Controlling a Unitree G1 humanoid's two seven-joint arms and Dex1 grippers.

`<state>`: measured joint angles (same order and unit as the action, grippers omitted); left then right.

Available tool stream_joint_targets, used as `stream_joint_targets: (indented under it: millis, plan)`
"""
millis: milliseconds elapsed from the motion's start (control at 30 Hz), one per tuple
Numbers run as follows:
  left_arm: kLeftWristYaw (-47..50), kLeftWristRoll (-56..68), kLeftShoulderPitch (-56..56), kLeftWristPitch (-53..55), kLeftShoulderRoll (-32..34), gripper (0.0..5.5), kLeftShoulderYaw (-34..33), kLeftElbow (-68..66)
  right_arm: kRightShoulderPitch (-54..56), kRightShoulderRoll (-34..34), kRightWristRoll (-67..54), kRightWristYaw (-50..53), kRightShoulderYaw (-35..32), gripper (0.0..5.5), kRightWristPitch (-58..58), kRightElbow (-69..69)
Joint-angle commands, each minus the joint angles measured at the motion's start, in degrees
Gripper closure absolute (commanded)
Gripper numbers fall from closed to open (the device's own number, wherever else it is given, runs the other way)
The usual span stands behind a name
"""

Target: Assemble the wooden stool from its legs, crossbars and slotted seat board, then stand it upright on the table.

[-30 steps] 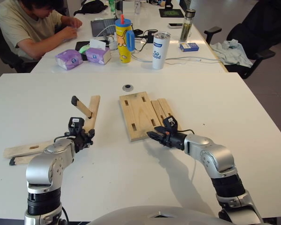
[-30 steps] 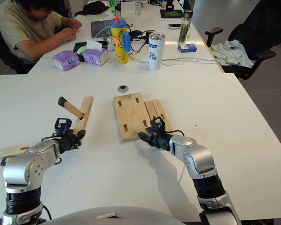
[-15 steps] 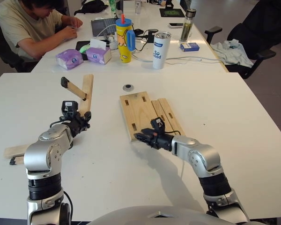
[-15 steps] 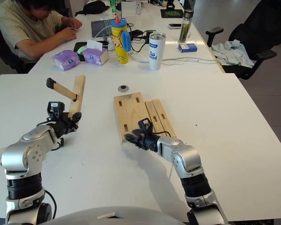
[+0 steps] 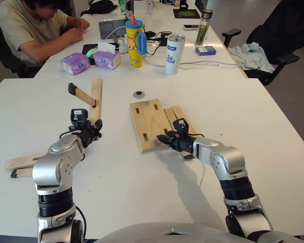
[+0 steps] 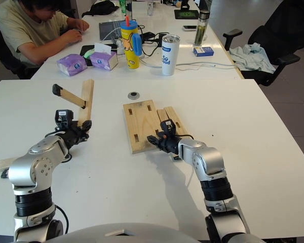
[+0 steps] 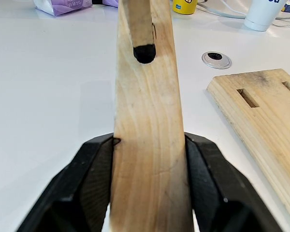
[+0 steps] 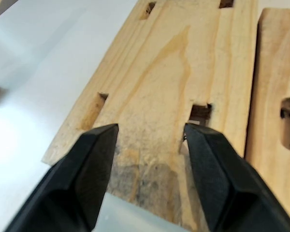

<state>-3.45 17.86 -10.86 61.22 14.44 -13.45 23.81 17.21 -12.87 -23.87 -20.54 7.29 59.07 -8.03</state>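
The slotted seat board (image 5: 148, 124) lies flat mid-table, with two narrower planks (image 5: 176, 115) against its right side. My right gripper (image 5: 164, 139) hovers at the board's near end, open, its fingers (image 8: 89, 169) spread over the wood (image 8: 159, 87) between two slots. My left gripper (image 5: 87, 132) is shut on a wooden leg (image 5: 96, 98), held tilted up off the table. A crossbar (image 5: 79, 93) with a black tip sticks out of the leg near its middle. In the left wrist view the leg (image 7: 147, 121) sits clamped between both pads.
Another wooden leg piece (image 5: 23, 162) lies near the table's left edge. A round cable grommet (image 5: 138, 94) sits just behind the seat board. The table behind holds tumblers (image 5: 174, 53), tissue packs (image 5: 74, 64) and cables.
My left gripper has lifted the leg with its crossbar off the table and carried it back and upward. My right gripper slid left along the board's near end, then back right.
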Motion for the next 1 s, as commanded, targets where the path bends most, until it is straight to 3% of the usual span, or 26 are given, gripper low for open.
stream_joint_targets:
  millis: [33, 167, 400, 500, 600, 867, 1000]
  plan:
    - [0.8, -0.4, -1.3, -1.0, -0.4, 3.46, -1.1, 0.8, -2.7, 3.8, -4.0, 1.1, -0.9, 2.96, 10.0, -0.6]
    - [1.5, -0.3, -1.1, -1.2, -1.0, 3.46, -1.6, 1.3, -3.2, 5.5, -4.9, 3.1, -1.9, 2.96, 13.7, -2.2]
    - [2.2, -0.2, -1.2, -2.6, -2.2, 3.46, -1.3, 2.1, -1.3, 5.4, -3.4, 4.2, -0.8, 2.96, 10.3, -2.2]
    - [0.7, 1.8, -1.8, -4.0, -3.3, 3.46, -1.9, 2.3, 1.0, 5.2, -6.1, 3.9, -4.5, 2.96, 10.9, -7.0]
    - [-5.8, 7.8, -3.2, -4.6, -3.6, 3.46, -1.6, 2.1, 5.1, 5.7, -10.7, 2.5, -9.3, 2.96, 11.7, -12.2]
    - [-28.2, 18.9, -10.5, -4.2, 11.4, 3.46, -1.5, -3.6, 8.7, 2.1, -17.7, -2.8, -24.5, 2.96, 0.2, -6.3]
    - [-38.3, 23.7, -13.1, -3.1, 16.0, 3.46, 0.7, -7.6, 9.9, 2.6, -30.1, -6.4, -31.4, 2.33, 3.6, -1.8]
